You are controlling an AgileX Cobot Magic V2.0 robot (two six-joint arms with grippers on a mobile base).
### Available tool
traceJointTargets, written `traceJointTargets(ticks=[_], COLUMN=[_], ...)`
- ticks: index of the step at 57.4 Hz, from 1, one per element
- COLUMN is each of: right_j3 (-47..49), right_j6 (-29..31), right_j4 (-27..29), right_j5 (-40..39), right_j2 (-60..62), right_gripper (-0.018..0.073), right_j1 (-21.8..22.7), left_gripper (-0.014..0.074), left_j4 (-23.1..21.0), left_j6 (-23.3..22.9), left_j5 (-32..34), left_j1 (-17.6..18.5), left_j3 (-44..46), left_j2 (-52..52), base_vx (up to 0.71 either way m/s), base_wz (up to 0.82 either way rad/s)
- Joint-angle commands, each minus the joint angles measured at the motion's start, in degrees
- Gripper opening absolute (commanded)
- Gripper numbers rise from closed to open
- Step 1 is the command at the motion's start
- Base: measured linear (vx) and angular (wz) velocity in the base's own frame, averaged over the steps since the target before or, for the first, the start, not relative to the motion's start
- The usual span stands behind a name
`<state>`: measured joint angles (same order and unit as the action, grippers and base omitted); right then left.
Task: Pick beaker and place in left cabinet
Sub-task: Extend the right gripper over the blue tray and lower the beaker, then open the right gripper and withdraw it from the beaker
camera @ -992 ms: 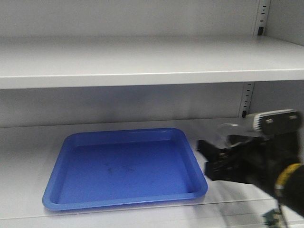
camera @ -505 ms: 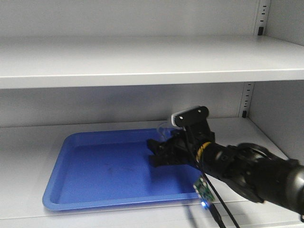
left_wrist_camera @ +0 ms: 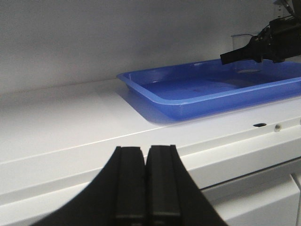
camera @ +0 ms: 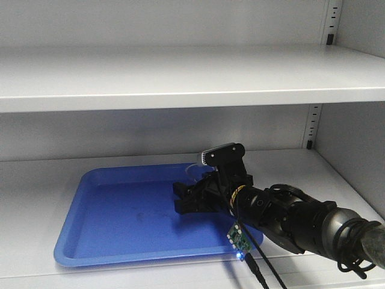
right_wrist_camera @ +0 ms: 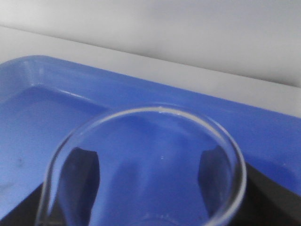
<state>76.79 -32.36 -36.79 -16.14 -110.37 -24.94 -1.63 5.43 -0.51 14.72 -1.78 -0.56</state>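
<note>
The left cabinet has wide pale grey shelves (camera: pixel 180 78). A blue tray (camera: pixel 120 241) lies on its lower shelf (camera: pixel 36 192). My right gripper (camera: pixel 183 198) reaches in from the right over the tray's right half, shut on the clear glass beaker (camera: pixel 195 171). In the right wrist view the beaker's round rim (right_wrist_camera: pixel 160 111) fills the frame, with my black fingers (right_wrist_camera: pixel 84 172) pressed against both sides of the glass. The left wrist view shows the tray (left_wrist_camera: pixel 188 101) and the beaker (left_wrist_camera: pixel 244 38) at far right. My left gripper (left_wrist_camera: pixel 146 149) is shut and empty in front of the shelf edge.
A slotted support strip (camera: pixel 313 126) runs up the back right corner. The cabinet's right wall (camera: pixel 355 138) stands close to my right arm. A small green circuit board with cables (camera: pixel 239 241) hangs under the arm above the tray's front rim.
My right arm has moved left from the shelf's right end to over the tray's right half, carrying the beaker. The tray has not moved.
</note>
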Motion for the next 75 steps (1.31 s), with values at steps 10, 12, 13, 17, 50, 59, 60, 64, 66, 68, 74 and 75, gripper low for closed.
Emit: traceJointTargets(ticks=[10, 12, 13, 17, 50, 59, 60, 64, 66, 68, 74, 75], right_j3=[2.02, 2.02, 2.02, 2.02, 2.02, 2.02, 2.02, 2.02, 2.02, 1.96, 1.73, 1.59], right_j6=[-0.14, -0.15, -0.15, -0.15, -0.08, -0.08, -0.08, -0.08, -0.08, -0.08, -0.15, -0.15], right_j4=[0.49, 0.56, 0.56, 0.56, 0.5, 0.5, 0.5, 0.5, 0.5, 0.5, 0.72, 0.72], right_j5=[-4.39, -4.39, -4.39, -4.33, -4.4, -3.73, -3.48, -1.15, 0.58, 2.6, 10.04, 11.09], right_j2=[3.32, 3.32, 3.32, 3.32, 8.36, 11.22, 11.52, 12.32, 12.69, 13.1, 14.97, 15.23], right_gripper=[0.0379, 0.0425, 0.0442, 0.0523, 0.0584, 0.0578, 0.0569, 0.0509, 0.0454, 0.0382, 0.0073, 0.0032], right_j1=[0.15, 0.15, 0.15, 0.15, 0.15, 0.15, 0.15, 0.15, 0.15, 0.15, 0.15, 0.15], left_gripper=[0.0001, 0.0001, 0.0001, 0.0001, 0.0001, 0.0001, 0.0001, 0.0001, 0.0001, 0.0001, 0.0001, 0.0001], left_j4=[-0.47, -0.47, -0.47, -0.47, -0.47, -0.47, -0.47, -0.47, -0.47, -0.47, -0.47, -0.47], left_j6=[-0.19, -0.19, -0.19, -0.19, -0.19, -0.19, -0.19, -0.19, -0.19, -0.19, -0.19, -0.19], left_j5=[4.82, 4.82, 4.82, 4.82, 4.82, 4.82, 4.82, 4.82, 4.82, 4.82, 4.82, 4.82], left_j1=[0.22, 0.22, 0.22, 0.22, 0.22, 0.22, 0.22, 0.22, 0.22, 0.22, 0.22, 0.22], left_j3=[-0.94, -0.94, -0.94, -0.94, -0.94, -0.94, -0.94, -0.94, -0.94, -0.94, -0.94, -0.94], left_j2=[-1.03, -1.03, -1.03, -1.03, -1.03, -1.03, -1.03, -1.03, -1.03, -1.03, -1.03, -1.03], base_vx=[0.0, 0.0, 0.0, 0.0, 0.0, 0.0, 0.0, 0.0, 0.0, 0.0, 0.0, 0.0], base_wz=[0.0, 0.0, 0.0, 0.0, 0.0, 0.0, 0.0, 0.0, 0.0, 0.0, 0.0, 0.0])
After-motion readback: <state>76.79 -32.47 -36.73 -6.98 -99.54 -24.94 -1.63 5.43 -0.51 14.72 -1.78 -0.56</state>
